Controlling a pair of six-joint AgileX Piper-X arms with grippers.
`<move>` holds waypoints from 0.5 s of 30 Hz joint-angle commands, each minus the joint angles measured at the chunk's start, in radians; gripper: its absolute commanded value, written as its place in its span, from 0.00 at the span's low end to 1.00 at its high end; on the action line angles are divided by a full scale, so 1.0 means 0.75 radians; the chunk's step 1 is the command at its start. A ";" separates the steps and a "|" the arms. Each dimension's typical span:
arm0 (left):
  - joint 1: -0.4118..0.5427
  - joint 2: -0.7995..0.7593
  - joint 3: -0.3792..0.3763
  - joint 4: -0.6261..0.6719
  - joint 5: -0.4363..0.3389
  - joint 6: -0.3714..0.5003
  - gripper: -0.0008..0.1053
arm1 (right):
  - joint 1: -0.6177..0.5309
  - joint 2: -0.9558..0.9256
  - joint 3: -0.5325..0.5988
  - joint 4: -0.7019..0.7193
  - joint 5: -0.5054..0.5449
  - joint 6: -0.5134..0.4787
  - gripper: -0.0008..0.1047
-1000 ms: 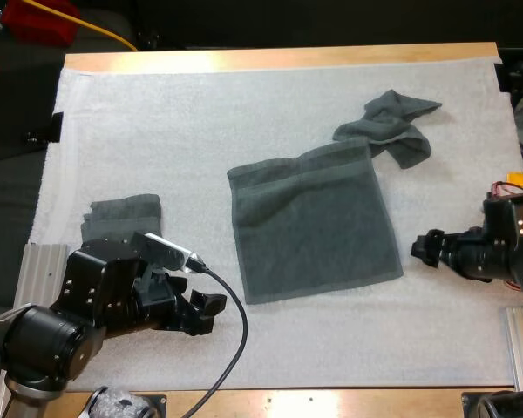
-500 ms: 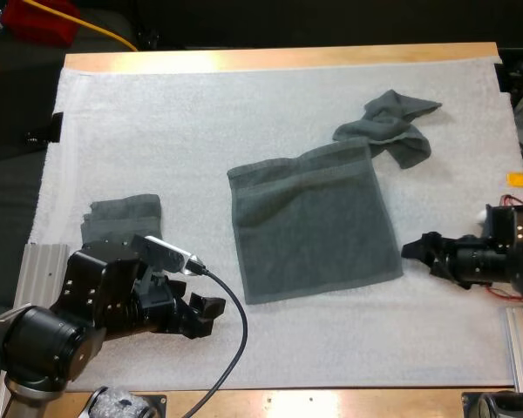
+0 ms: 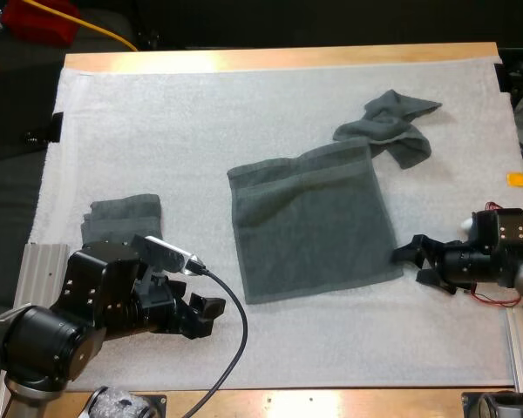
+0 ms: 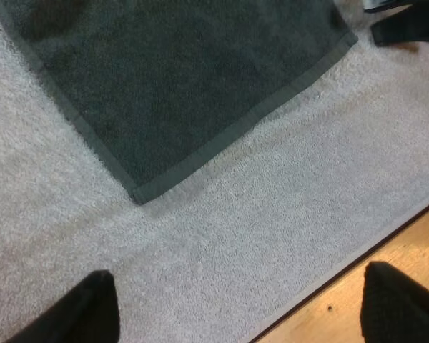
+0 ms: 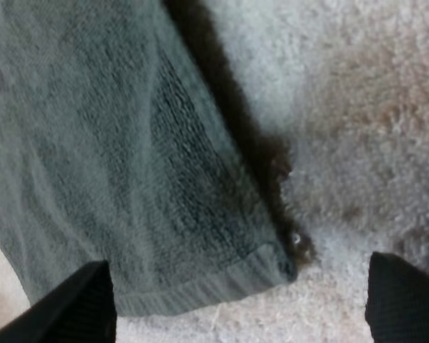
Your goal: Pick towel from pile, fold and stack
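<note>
Right gripper has reached the flat towel's corner, spread wide, empty. The left gripper gapes empty too. Also one crumpled towel, one folded towel.

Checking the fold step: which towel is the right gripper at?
The flat spread towel: the right gripper stands open at its near right corner. The crumpled towel and folded towel lie elsewhere.

Spread towel: dark grey-green, plain, hem band in the same shade.
Crumpled towel, at 1 o'clock of it: same grey-green.
Folded towel, at 9 o'clock: same grey-green.
Mat: white.
Surface: light wood.
My left tool and right tool: black.
</note>
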 commanded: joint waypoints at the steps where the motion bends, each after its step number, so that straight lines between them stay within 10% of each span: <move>1: -0.005 -0.001 -0.003 0.002 -0.002 0.002 0.64 | 0.000 0.016 0.000 -0.014 -0.027 0.001 0.67; 15: -0.005 -0.001 -0.003 0.002 -0.002 0.002 0.64 | 0.156 0.151 0.000 -0.101 -0.061 0.050 0.67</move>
